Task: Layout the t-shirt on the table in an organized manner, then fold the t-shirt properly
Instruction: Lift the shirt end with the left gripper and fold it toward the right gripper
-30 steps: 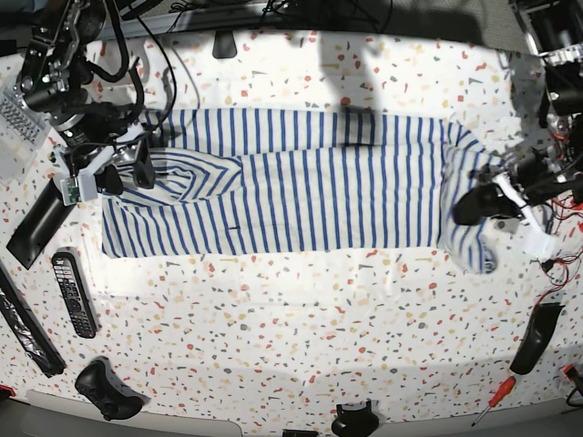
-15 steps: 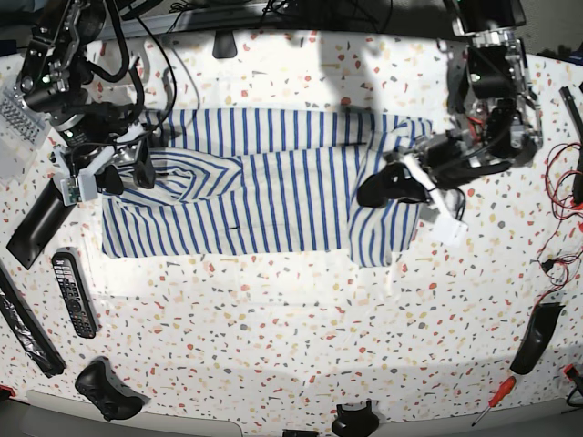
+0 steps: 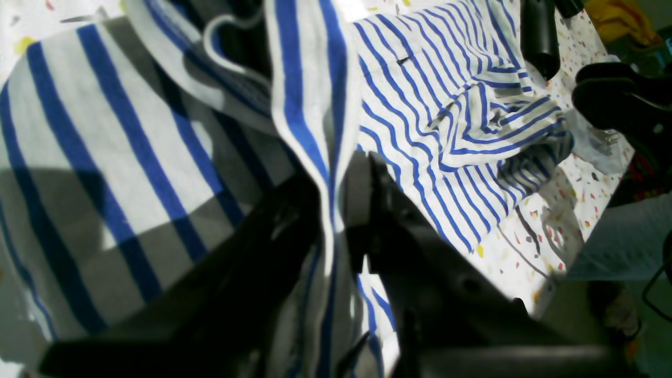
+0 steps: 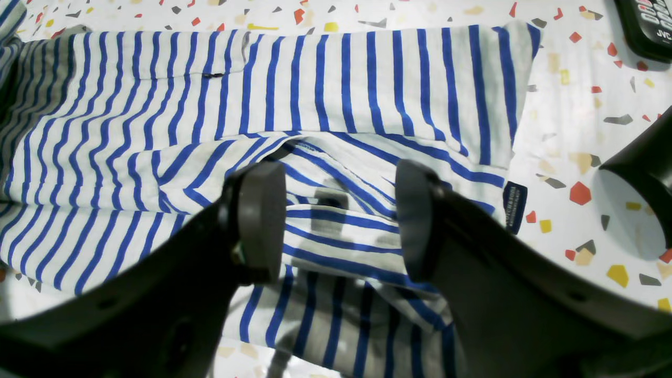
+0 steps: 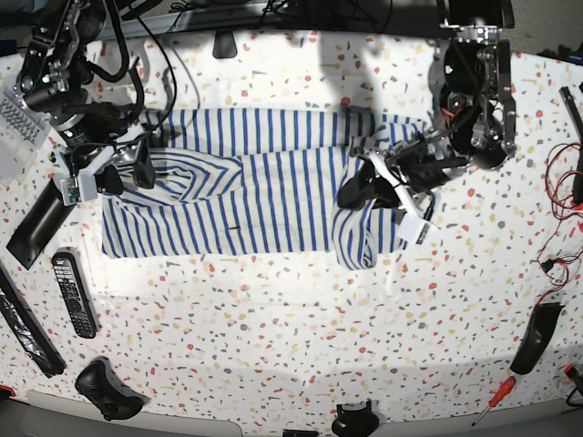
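we see white blue-striped cloth t-shirt (image 5: 264, 196) flat across far half of speckled terrazzo table (image 5: 291, 328). left gripper (image 5: 381, 193) pinched on its end, carrying fold inward. right gripper (image 4: 336, 220) jaws apart, poised above hem, holding nothing.

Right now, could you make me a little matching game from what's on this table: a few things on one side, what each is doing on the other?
Things:
1. left gripper
2. right gripper
3. remote control
4. screwdriver

States:
A. open above the t-shirt
B. red handle, near the table edge
C. black, beside the shirt's hem
D. shut on striped cloth

Pairs: 1-D, 2-A, 3-C, 4-B
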Motion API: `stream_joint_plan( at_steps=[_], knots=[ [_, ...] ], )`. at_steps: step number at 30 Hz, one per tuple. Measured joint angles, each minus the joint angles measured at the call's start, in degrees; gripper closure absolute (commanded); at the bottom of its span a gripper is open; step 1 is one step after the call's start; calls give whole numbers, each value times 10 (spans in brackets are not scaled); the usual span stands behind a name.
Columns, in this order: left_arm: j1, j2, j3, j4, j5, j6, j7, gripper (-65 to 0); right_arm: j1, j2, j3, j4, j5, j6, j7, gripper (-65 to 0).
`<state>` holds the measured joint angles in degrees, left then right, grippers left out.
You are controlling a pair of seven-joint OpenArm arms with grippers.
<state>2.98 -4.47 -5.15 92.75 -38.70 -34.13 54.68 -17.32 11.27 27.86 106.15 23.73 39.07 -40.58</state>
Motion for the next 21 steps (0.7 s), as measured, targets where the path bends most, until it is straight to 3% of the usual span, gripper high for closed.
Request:
stream_joint_plan(
  at_steps=[21],
  knots=[
    [0, 0, 0, 0, -8, 0, 2, 0, 0, 0, 0, 0, 1, 0, 0, -321]
  ],
)
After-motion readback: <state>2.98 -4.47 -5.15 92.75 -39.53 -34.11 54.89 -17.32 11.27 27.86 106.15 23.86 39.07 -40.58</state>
